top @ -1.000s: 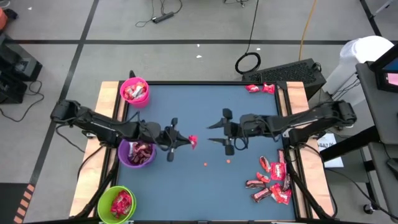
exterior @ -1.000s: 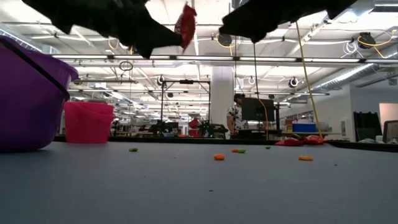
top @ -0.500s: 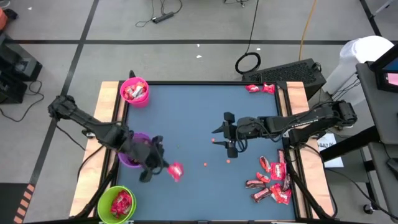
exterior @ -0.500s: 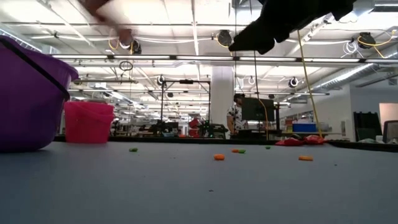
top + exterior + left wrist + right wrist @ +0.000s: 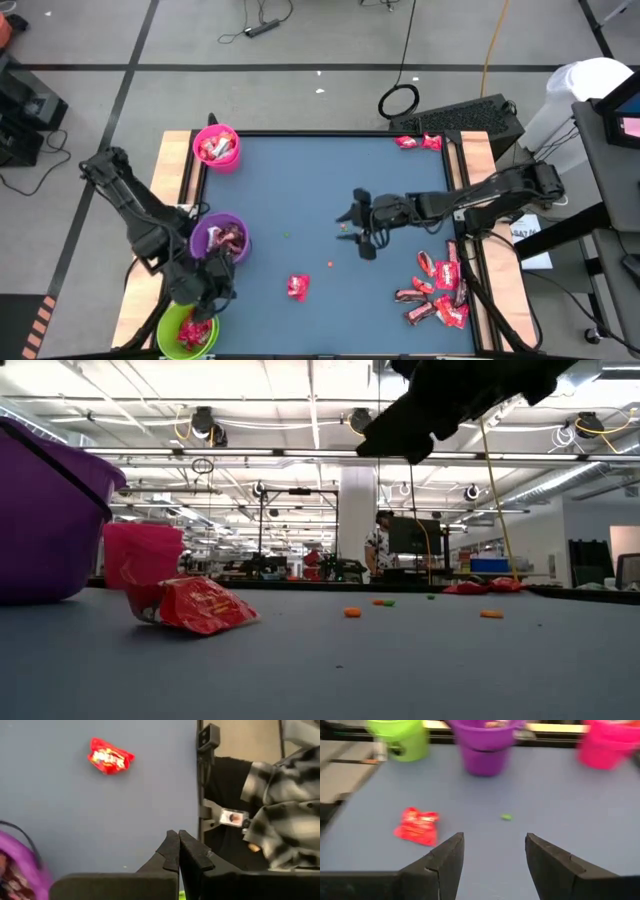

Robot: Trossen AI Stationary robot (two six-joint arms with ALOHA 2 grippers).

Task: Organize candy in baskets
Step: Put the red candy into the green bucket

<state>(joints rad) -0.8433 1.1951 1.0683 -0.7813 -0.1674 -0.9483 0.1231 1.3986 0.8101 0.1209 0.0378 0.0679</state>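
Dropped candy (image 5: 298,287), now on table (image 5: 300,200)

The left arm covers part of the green basket (image 5: 181,335). In the low view, the purple basket (image 5: 45,515) is cut off at the left edge. The right end effector (image 5: 400,435) is only partly in frame there.

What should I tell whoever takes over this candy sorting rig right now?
Left tool: shut, empty, over the green basket.
Right tool: open, empty, hovering mid-table.
Baskets: pink basket, purple basket and the green one line the left edge, each holding some candy.
Loose: one red candy lies on the mat well to the right of the green basket, in none of them.
Left to do: that piece, the candy pile at the right front edge, and two pieces at the far right corner.
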